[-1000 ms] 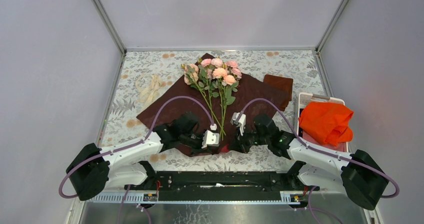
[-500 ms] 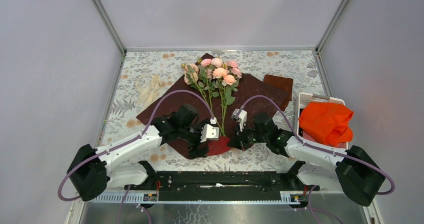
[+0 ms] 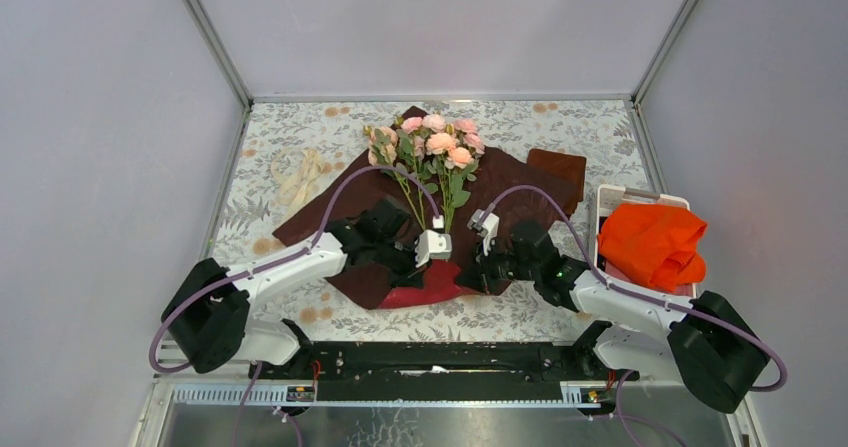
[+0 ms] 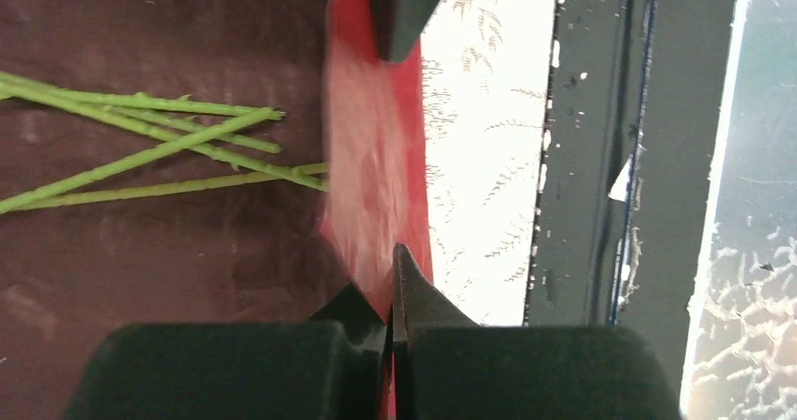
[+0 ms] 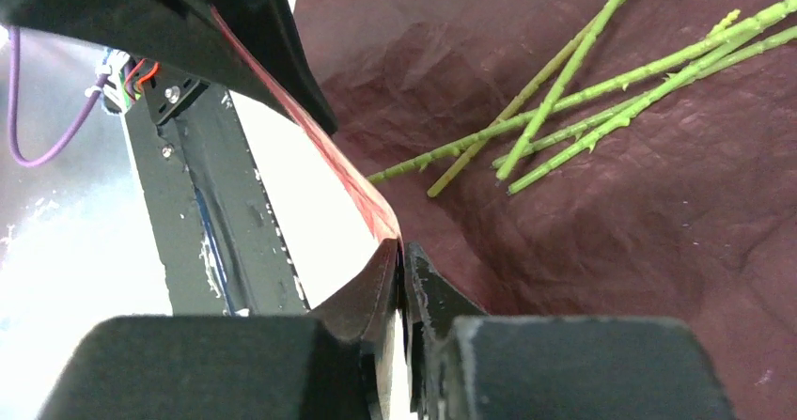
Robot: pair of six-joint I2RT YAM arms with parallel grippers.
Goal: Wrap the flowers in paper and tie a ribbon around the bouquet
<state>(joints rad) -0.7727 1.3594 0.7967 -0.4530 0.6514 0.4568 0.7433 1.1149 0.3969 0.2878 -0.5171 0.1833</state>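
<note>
Pinched at the lower centre of the overhead view: the near corner of the paper (image 3: 510,182), clamped by the left gripper (image 3: 428,259) and, just beside it, by the right gripper (image 3: 472,270), both with jaws narrowed to a sliver on the sheet. Raised off the table enough to turn the crimson underside up, likely to start folding that corner over the stems. Laid along the dark maroon face, heads toward the top of the frame: the flowers (image 3: 432,147), with bare stem ends (image 4: 226,129) stopping just short of the lifted flap, placed so as to suit a cone narrowing toward the near edge. Left well apart at upper left: the ribbon (image 3: 300,175), untouched, presumably kept for tying after the wrap. Parked at right, out of play: a brown folded square (image 3: 557,165) and an orange cloth (image 3: 650,242).
</note>
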